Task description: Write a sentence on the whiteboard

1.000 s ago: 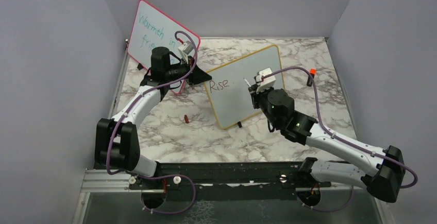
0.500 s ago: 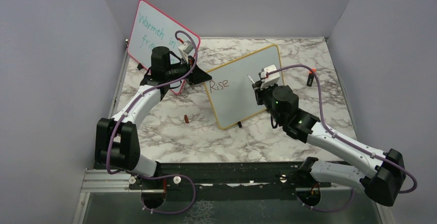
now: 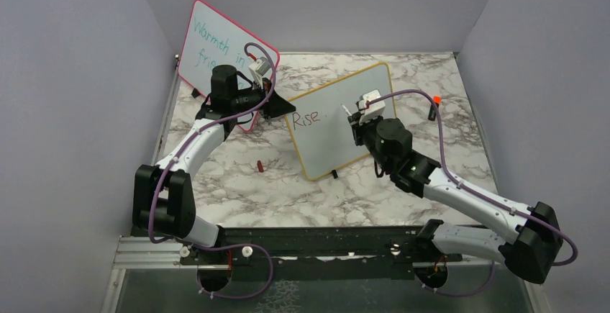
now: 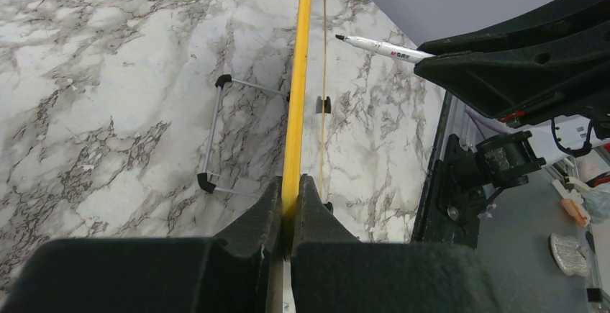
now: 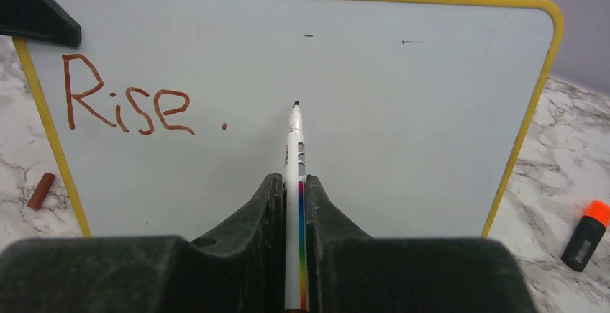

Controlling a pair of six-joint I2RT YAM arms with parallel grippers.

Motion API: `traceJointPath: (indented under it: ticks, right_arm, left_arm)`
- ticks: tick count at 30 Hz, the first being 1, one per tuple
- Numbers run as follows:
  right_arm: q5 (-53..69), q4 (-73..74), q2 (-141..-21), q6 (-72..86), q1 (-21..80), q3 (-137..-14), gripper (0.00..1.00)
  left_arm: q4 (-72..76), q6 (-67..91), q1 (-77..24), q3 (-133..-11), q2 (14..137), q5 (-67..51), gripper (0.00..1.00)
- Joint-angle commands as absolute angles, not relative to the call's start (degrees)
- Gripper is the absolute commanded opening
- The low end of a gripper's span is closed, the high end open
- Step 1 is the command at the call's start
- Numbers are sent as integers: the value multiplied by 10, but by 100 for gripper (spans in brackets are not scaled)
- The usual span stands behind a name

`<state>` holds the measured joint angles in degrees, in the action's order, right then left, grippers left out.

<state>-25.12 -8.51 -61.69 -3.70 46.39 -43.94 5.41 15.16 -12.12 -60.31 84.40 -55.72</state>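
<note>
Left gripper [image 4: 291, 187] clamps the whiteboard's [image 3: 338, 122] yellow edge, upright mid-desk [image 3: 424, 75]. Right gripper [image 5: 293, 183] pinches a marker [image 5: 293, 144], its tip right of the sentence [image 5: 129, 108], "Rise." Brown cap [image 3: 260, 166] left, orange-capped marker [image 5: 590, 227] right, pink board [image 3: 205, 47] behind.

Right arm nudges the marker toward the far side of the board

Over the last second the right pincer [image 5: 293, 183], clamped on the marker [image 5: 293, 137], has crept a little toward the far edge of the whiteboard [image 3: 327, 144], so the marker tip now sits slightly farther back across the white face than it did. The right arm [image 3: 467, 198] has moved with it. Its black wrist housing has travelled away from the near edge, going a touch right and then easing back left. The big black joint block at the near right has shifted leftward over the surface [image 3: 237, 183]. The purple cable [image 3: 410, 95] has swung along, its near-right loop drawn in to the left.
</note>
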Motion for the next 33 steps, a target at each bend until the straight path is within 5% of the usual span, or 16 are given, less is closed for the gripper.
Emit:
traceJointPath:
  ticks: [1, 33]
  right_arm:
    - [-226, -127, -628, -45, 459, -438, 1]
    - [-183, -136, -661, -50, 448, -454, 1]
  left_arm:
    - [3, 116, -132, -599, 861, -552, 0]
    - [3, 115, -132, -599, 860, -554, 0]
